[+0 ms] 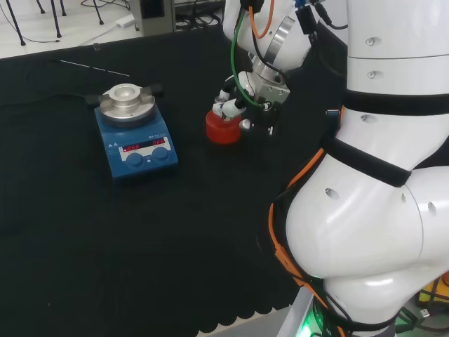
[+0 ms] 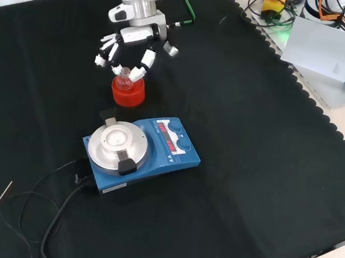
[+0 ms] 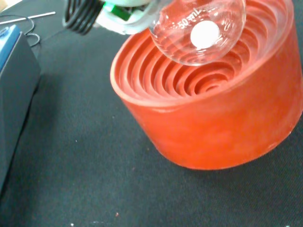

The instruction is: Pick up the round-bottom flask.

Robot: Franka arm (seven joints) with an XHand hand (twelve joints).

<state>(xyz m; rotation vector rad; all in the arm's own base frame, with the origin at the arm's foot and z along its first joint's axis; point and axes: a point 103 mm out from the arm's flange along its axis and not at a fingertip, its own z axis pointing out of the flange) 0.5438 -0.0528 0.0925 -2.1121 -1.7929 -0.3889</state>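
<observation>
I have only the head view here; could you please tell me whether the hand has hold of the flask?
Observer: Yes. In the front view the hand pinches the neck of the flask over the red stand.
Operator: Is there anything in it?
Observer: The wrist view shows a clear bulb with no liquid.
Operator: Is it off the stand?
Observer: It seems so. In the wrist view the stand's centre rings lie bare below the bulb.

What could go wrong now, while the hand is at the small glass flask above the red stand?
1. The clear round-bottom glass flask appears lifted off the red ribbed stand; if it slips from the hand, it could fall and break.
2. The flask is smooth and the fingers close only around its neck, so it could tilt.
3. The blue hotplate stirrer stands close by; a wide swing could hit it.
</observation>
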